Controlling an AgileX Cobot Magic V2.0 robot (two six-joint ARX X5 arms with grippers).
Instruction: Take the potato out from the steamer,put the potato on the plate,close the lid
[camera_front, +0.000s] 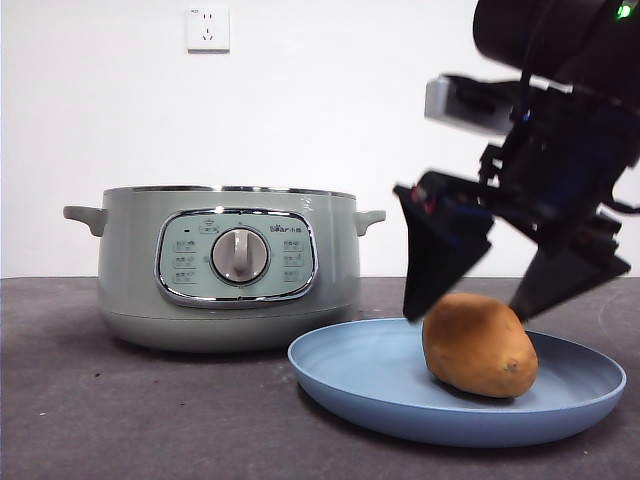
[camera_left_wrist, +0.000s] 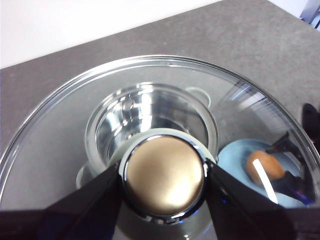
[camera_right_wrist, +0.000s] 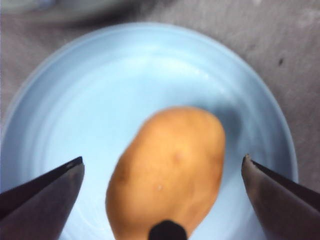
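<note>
The orange-brown potato (camera_front: 478, 345) lies on the light-blue plate (camera_front: 360, 380), to the right of the sage-green steamer (camera_front: 230, 268), which stands without its lid. My right gripper (camera_front: 468, 312) hangs just above the potato (camera_right_wrist: 170, 170), jaws open and wide on both sides, touching nothing. The plate (camera_right_wrist: 100, 90) fills the right wrist view. My left gripper (camera_left_wrist: 165, 182) is shut on the knob (camera_left_wrist: 164, 175) of the glass lid (camera_left_wrist: 65, 125), held high over the steamer (camera_left_wrist: 150, 120). Through the glass I see the open pot and the potato (camera_left_wrist: 264, 167) on the plate (camera_left_wrist: 232, 157).
The things stand on a dark grey tabletop (camera_front: 100, 410) with a white wall behind. A wall socket (camera_front: 208, 28) sits high on the wall.
</note>
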